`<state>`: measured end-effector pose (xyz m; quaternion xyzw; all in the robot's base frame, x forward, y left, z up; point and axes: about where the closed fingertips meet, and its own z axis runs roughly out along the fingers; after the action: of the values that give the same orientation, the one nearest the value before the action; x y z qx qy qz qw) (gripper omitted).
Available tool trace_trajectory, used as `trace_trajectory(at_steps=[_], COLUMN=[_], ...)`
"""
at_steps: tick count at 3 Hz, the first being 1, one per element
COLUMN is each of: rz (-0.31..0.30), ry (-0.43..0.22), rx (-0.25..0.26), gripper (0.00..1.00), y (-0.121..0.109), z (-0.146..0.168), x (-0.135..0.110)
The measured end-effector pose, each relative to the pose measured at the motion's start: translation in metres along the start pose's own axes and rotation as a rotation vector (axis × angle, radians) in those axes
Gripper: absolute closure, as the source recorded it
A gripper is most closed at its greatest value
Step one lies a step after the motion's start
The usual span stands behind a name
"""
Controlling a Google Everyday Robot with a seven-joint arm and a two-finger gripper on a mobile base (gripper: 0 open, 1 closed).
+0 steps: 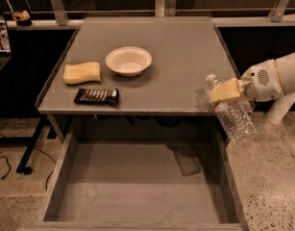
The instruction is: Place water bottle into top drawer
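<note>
Though beside table point(185, 57), claw point(226, 91) around bottle point(237, 120)

**Hidden Bits**

The gripper point(225, 91), at the right of the frame, holds the water bottle point(236, 119) and covers its shoulder. The arm point(281, 76) runs off the right edge. The bottom edge cuts off the front of the top drawer point(59, 177). A dark patch point(185, 161) inside is unclear.

Dim, warm overhead light. Bench point(176, 57) top evenly lit; shadow under its front edge darkens top drawer point(132, 191) rear. Claw point(226, 91), clamping water bottle point(237, 120) off bench's right edge, lit brightest.
</note>
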<state>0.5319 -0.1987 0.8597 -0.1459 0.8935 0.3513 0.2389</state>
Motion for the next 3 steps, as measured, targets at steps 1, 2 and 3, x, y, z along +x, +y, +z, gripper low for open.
trace_trajectory(at_steps=[1, 2, 3], rz=[-0.018, -0.025, -0.010], ry=[-0.006, -0.021, -0.033], rx=[-0.051, -0.074, -0.133], gripper=[1.00, 1.00, 1.00], y=[0.027, 0.048, 0.070], z=[-0.001, -0.007, -0.009], x=[0.031, 0.057, 0.095])
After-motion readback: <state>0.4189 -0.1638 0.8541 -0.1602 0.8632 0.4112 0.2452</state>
